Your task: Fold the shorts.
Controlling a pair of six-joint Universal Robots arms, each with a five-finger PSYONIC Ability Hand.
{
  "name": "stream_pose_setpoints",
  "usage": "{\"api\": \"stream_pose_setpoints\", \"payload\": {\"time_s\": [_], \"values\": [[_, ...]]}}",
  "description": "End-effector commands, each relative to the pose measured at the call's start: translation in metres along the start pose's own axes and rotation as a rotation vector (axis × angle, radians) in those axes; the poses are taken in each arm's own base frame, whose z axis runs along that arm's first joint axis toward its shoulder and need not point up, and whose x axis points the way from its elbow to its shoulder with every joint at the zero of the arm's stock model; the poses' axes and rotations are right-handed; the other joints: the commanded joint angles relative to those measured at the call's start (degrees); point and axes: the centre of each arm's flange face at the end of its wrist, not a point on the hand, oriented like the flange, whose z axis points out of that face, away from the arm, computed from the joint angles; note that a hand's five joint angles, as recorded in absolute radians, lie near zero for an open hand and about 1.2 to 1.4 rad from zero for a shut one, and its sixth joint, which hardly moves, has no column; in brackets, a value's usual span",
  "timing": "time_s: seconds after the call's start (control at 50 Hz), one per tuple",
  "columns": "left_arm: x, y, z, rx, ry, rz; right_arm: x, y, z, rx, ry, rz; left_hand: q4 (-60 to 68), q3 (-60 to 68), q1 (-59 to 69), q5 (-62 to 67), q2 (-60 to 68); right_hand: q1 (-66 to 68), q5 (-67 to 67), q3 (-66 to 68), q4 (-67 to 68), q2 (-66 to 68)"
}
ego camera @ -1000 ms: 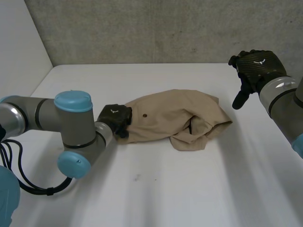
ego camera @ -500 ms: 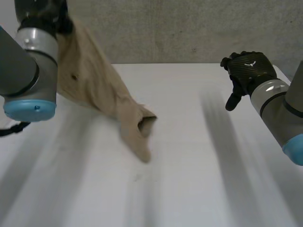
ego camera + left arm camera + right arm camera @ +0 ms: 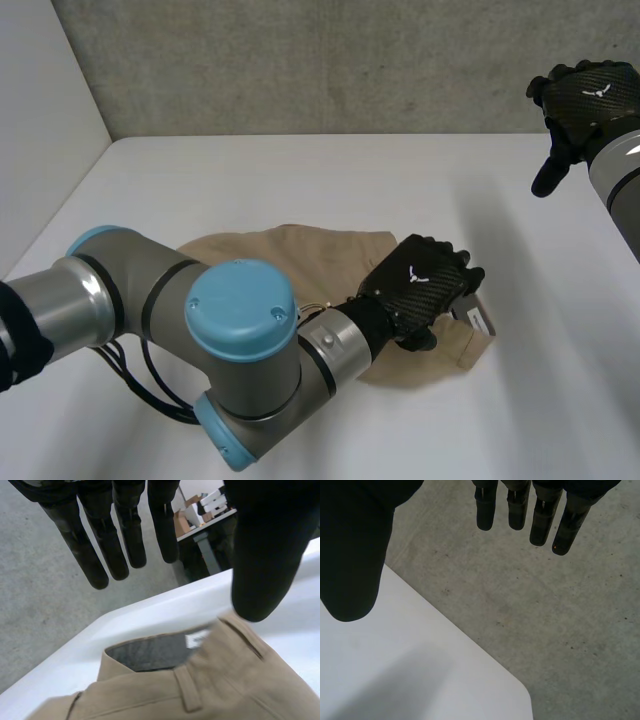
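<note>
Nearest us, the L arm (image 3: 240,330) reaches across and the L hand (image 3: 418,288) is spread wide: fingers (image 3: 76,540) straight, thumb off to the side, gripping nothing afaict. The tan shorts (image 3: 290,255) lie bunched on the white table (image 3: 300,170) right under its palm, w/ the waistband (image 3: 150,652) & label (image 3: 197,639) just below its fingertips. Further back we've got the R hand (image 3: 585,100), raised well apart from the shorts, fingers straight too, empty.

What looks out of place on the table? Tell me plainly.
The shorts lie bunched, not flat: by the left hand the waistband gapes open, baring its grey lining and white label.
</note>
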Motion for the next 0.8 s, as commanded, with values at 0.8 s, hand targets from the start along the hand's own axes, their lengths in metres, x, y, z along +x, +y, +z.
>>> {"api": "stream_pose_setpoints", "payload": {"time_s": [0.8], "values": [[-0.241, 0.079, -0.095, -0.351, -0.682, -0.165, -0.178, 0.118, 0.089, -0.230, -0.603, 0.403, -6.7, -7.1, -7.0, -6.2, -6.8, 12.7, 10.4, 12.2, 10.9, 11.7]]}}
